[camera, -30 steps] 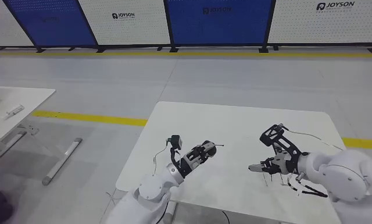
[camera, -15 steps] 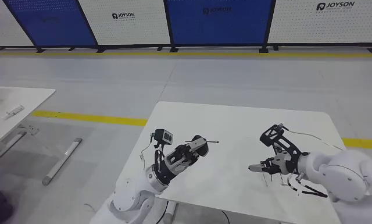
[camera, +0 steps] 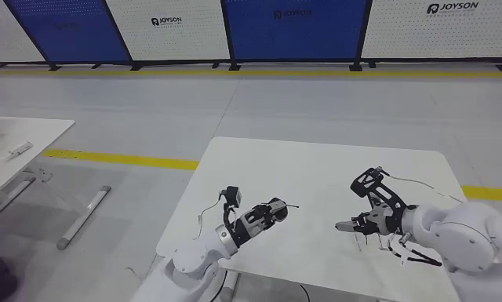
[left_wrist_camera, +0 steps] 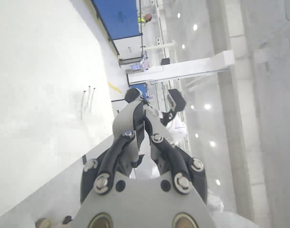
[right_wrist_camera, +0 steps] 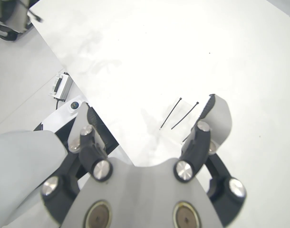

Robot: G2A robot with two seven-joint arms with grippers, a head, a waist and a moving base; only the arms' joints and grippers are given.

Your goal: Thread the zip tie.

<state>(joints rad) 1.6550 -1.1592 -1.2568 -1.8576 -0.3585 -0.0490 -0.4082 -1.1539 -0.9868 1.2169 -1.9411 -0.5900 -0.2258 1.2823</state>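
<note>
My left gripper (camera: 276,208) hovers over the white table (camera: 314,169) near its front left, shut on a thin black zip tie (camera: 287,204) whose end pokes out toward the right. The right wrist view shows that zip tie's head (right_wrist_camera: 37,19) far off. My right gripper (right_wrist_camera: 149,106) stands open low over the table's front right part, also seen from above (camera: 347,226). Two loose zip ties (right_wrist_camera: 171,115) (right_wrist_camera: 186,115) lie parallel on the table between its fingers, nearer the one finger (right_wrist_camera: 212,106). A third dark strip (right_wrist_camera: 185,140) peeks out beside that finger.
The table's front edge (right_wrist_camera: 71,77) runs close under my right gripper, with a grey box (right_wrist_camera: 60,87) below it. A thin cable (camera: 416,182) hangs from my right wrist's camera. Another white table (camera: 23,141) stands far left, its foot a bar on the floor.
My left arm swung up and to the left with the zip tie, then came back down to the right, ending at about the same height as before. The right arm has stayed still.
</note>
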